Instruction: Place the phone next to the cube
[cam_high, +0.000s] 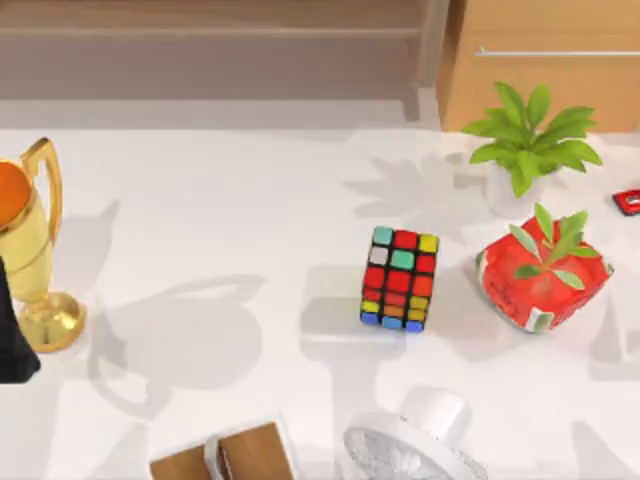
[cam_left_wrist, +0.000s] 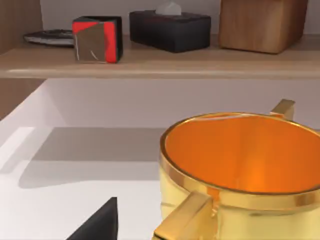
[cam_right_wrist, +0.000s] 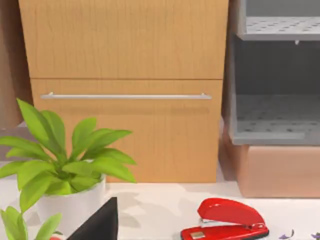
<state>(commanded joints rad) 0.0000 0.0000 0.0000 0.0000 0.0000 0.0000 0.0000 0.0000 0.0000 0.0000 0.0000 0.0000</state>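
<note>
One cube (cam_high: 399, 279) stood right of centre on the white table (cam_high: 250, 200). One red wrapped block (cam_high: 540, 280) sat near it on the right, one potted plant (cam_high: 525, 150) stood behind, and one red stapler (cam_right_wrist: 227, 220) lay at the right edge. One gold trophy (cam_high: 35, 250) stood far left. Where the phone lay could not be told. The left gripper (cam_left_wrist: 97, 225) hung by the trophy and the right gripper (cam_right_wrist: 97, 225) near the plant; whether either was open or closed could not be told. The task seemed barely begun, and the next move would be finding and grasping the phone.
</note>
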